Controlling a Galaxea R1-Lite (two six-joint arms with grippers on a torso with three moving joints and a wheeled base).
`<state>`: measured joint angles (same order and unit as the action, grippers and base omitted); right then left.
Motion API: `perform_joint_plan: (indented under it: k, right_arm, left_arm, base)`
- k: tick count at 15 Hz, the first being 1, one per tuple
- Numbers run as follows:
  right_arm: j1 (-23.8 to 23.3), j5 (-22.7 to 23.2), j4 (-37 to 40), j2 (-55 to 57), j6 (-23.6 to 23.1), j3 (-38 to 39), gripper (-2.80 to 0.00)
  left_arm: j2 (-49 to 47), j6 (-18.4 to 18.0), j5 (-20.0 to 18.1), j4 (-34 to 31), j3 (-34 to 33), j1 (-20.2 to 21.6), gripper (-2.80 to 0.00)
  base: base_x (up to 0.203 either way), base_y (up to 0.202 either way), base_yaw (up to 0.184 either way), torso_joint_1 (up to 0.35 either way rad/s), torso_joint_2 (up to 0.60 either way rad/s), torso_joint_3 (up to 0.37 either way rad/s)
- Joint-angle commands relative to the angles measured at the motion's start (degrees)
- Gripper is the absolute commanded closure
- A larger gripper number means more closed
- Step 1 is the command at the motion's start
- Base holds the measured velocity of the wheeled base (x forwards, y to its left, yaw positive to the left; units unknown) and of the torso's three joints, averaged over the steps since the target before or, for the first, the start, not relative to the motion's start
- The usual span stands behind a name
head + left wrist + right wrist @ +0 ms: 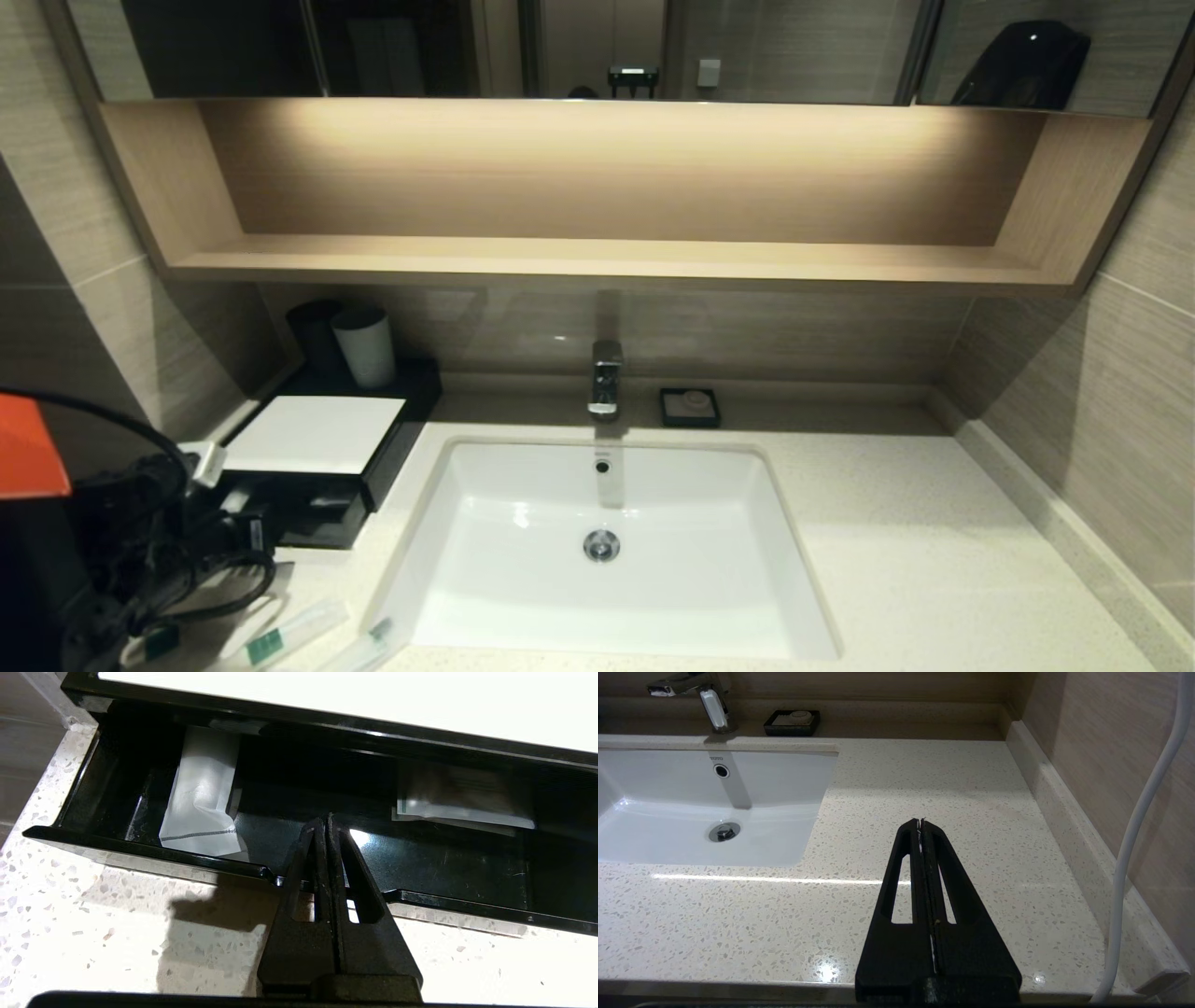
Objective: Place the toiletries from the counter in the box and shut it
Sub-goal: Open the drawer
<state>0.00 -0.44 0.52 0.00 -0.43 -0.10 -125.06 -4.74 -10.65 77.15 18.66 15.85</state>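
Note:
The dark box (pixel 317 434) with a white top panel stands on the cream speckled counter (pixel 896 560) left of the sink. Its drawer (pixel 458 858) is pulled out and holds two whitish packets (pixel 201 798) (pixel 462 807). My left gripper (pixel 325 820) is shut and empty, its tips over the notch in the drawer's front rim. Several slim wrapped toiletries lie on the counter near the front edge, one with a green label (pixel 280 639) and one by the sink corner (pixel 369 644). My right gripper (pixel 921 822) is shut and empty above the counter right of the sink.
A white sink (pixel 523 616) with a tap (pixel 605 378) fills the middle. A small black soap dish (pixel 690 408) sits behind it. A light grey cup (pixel 365 346) and a dark cup stand behind the box. A wooden shelf (pixel 616 257) hangs above.

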Motion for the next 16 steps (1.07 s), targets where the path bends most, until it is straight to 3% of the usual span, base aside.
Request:
perform_joint_plan:
  k: [1,16]
  right_arm:
    - [0.0,0.0,0.0,0.0,-0.01,0.01,0.0]
    - [0.0,0.0,0.0,0.0,-0.01,0.01,0.0]
  left_arm:
    - [0.69,-0.1,-0.08,0.54,-0.78,0.06,0.0]
    - [3.5,-0.54,-0.08,2.05,-7.06,0.41,0.0]
  base:
    - [0.0,0.0,0.0,0.0,0.0,0.0]
    - [0.0,0.0,0.0,0.0,0.0,0.0]
